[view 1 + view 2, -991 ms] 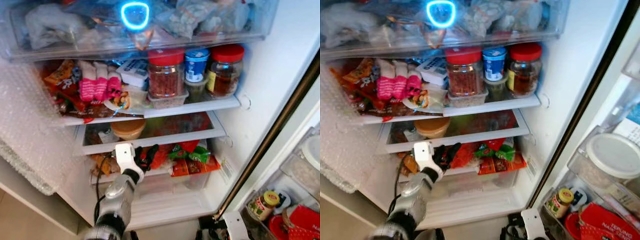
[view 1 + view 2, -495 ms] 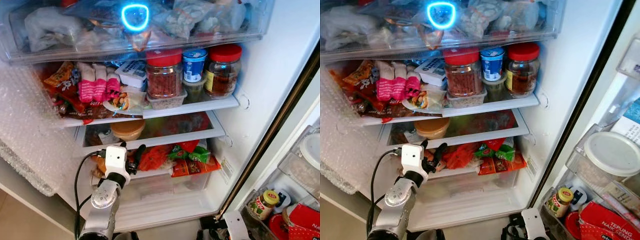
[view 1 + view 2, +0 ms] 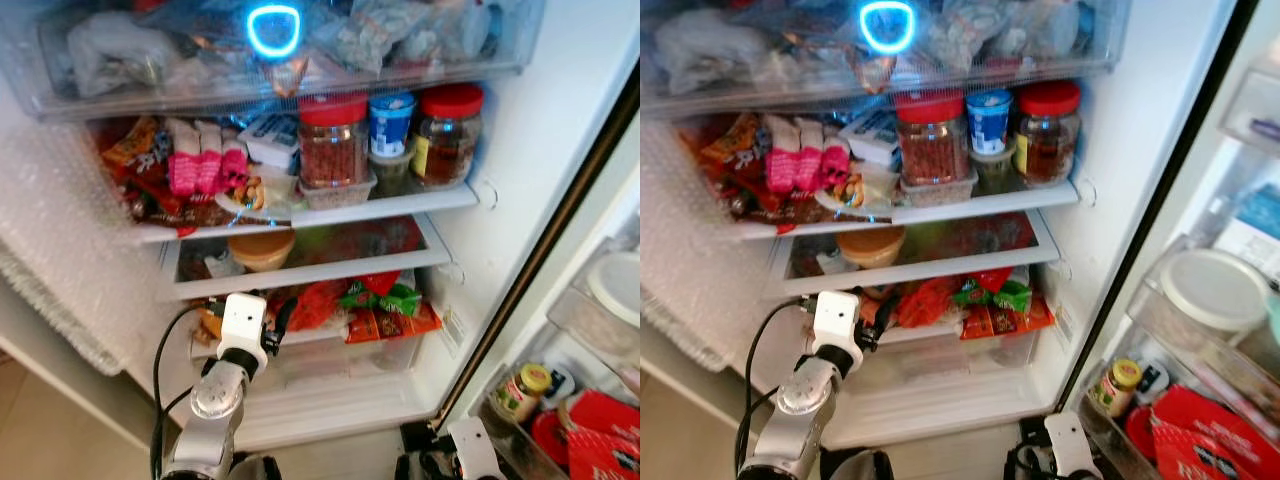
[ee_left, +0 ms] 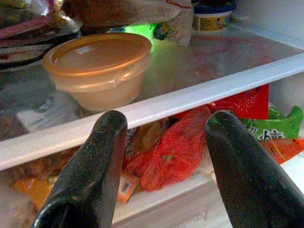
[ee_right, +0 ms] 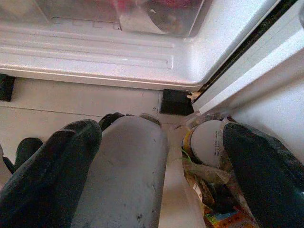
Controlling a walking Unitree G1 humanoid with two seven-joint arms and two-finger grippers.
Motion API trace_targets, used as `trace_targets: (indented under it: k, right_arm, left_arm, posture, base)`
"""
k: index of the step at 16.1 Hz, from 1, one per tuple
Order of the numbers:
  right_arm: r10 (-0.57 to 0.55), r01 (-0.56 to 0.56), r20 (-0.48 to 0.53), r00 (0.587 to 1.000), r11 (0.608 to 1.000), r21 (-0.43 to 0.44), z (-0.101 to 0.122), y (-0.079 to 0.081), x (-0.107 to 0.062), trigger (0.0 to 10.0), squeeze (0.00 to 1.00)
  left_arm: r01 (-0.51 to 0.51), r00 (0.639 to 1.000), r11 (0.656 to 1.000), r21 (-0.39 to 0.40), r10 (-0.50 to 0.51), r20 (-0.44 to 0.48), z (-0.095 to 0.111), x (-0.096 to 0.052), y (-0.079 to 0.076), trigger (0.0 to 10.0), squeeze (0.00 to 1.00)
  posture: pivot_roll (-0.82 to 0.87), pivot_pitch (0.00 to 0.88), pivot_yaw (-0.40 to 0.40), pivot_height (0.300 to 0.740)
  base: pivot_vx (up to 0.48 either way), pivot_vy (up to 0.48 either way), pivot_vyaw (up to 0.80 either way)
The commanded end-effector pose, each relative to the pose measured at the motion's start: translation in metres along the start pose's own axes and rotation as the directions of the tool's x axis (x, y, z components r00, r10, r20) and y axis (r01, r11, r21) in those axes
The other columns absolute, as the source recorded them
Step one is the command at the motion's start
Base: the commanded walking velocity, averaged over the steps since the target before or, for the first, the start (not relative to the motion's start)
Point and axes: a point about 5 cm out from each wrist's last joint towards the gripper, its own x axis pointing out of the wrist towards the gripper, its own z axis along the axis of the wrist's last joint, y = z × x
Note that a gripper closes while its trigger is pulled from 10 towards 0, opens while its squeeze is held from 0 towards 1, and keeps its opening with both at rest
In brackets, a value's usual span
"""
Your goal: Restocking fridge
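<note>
Head views: The fridge [image 3: 500, 230] stands open. The left gripper [image 3: 272, 330] is raised at the near left of the lower shelf [image 3: 300, 345], just in front of a red bag [image 3: 318, 305]. Green packets [image 3: 385, 298] lie to the right of that bag. A tan lidded tub [image 3: 258, 248] sits on the glass shelf [image 3: 330, 268] above. Jars with red lids [image 3: 332, 140] stand on the next shelf up. The right gripper [image 3: 440, 468] hangs low by the fridge base.

Left wrist view: The fingers [image 4: 92, 175] are spread wide and hold nothing. The red bag [image 4: 171, 156] lies between them, beyond the tips, under the white shelf edge [image 4: 190, 95].

Right wrist view: The fingers [image 5: 52, 171] are spread apart with nothing gripped. Below them lie the floor [image 5: 71, 114] and a bag of goods [image 5: 209, 156], including a white-lidded container [image 5: 209, 140].

Judgement: the bag appears placed. Retract the left gripper straight toward the near side, keeping it below the shelf edge. Avoid snagging the bag. Then fetch the next item from the bag of goods.
</note>
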Motion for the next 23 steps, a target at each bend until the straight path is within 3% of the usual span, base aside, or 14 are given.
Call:
trace_targets:
  k: [1,7,12,14,17,18,20,23]
  right_arm:
    - [0.054,-0.050,-0.118,0.992,0.998,0.031,-0.031,0.016,-0.006,10.0,0.00]
    - [0.055,-0.052,-0.116,0.992,0.998,0.033,-0.030,0.015,-0.006,10.0,0.00]
    - [0.060,-0.056,-0.117,0.991,0.998,0.031,-0.029,0.014,-0.005,10.0,0.00]
    - [0.060,-0.057,-0.118,0.991,0.998,0.028,-0.029,0.014,-0.005,10.0,0.00]
    - [0.060,-0.057,-0.119,0.991,0.998,0.028,-0.029,0.014,-0.005,10.0,0.00]
    - [0.061,-0.058,-0.119,0.991,0.998,0.028,-0.029,0.014,-0.005,10.0,0.00]
    - [0.062,-0.059,-0.119,0.991,0.998,0.028,-0.029,0.015,-0.005,10.0,0.00]
    - [0.061,-0.058,-0.121,0.991,0.998,0.029,-0.028,0.015,-0.005,10.0,0.00]
  left_arm:
    - [-0.008,1.000,1.000,-0.006,0.008,-0.004,0.001,-0.001,0.000,10.0,0.00]
    - [-0.042,0.999,0.999,0.009,0.042,-0.015,0.000,-0.002,0.007,10.0,0.00]
    - [-0.182,0.980,0.982,0.055,0.185,-0.066,-0.010,-0.018,0.047,10.0,0.00]
    - [-0.328,0.934,0.944,0.043,0.331,-0.137,-0.026,-0.036,0.073,10.0,0.00]
    - [-0.422,0.884,0.906,0.042,0.421,-0.202,-0.043,-0.056,0.093,10.0,0.00]
    - [-0.465,0.848,0.884,0.058,0.463,-0.260,-0.058,-0.073,0.104,10.0,0.00]
    - [-0.476,0.834,0.877,0.066,0.474,-0.281,-0.063,-0.079,0.108,10.0,0.00]
    - [-0.459,0.777,0.887,0.054,0.430,-0.460,-0.102,-0.101,0.103,10.0,0.00]
  posture:
    - [-0.13,0.000,0.074,0.619]
    - [-0.12,0.000,0.068,0.619]
    - [-0.11,0.000,0.062,0.619]
    - [-0.11,0.000,0.060,0.619]
    - [-0.11,0.000,0.060,0.619]
    - [-0.10,0.000,0.060,0.619]
    - [-0.10,0.000,0.061,0.619]
    - [-0.10,0.000,0.061,0.619]
  base:
    - [-0.311,0.000,0.00]
    - [-0.312,0.000,0.00]
    - [-0.314,0.000,0.00]
    - [-0.336,0.000,0.00]
    - [-0.352,0.000,0.00]
    - [-0.349,0.000,0.00]
    - [-0.345,0.000,0.00]
    - [-0.095,0.000,0.00]
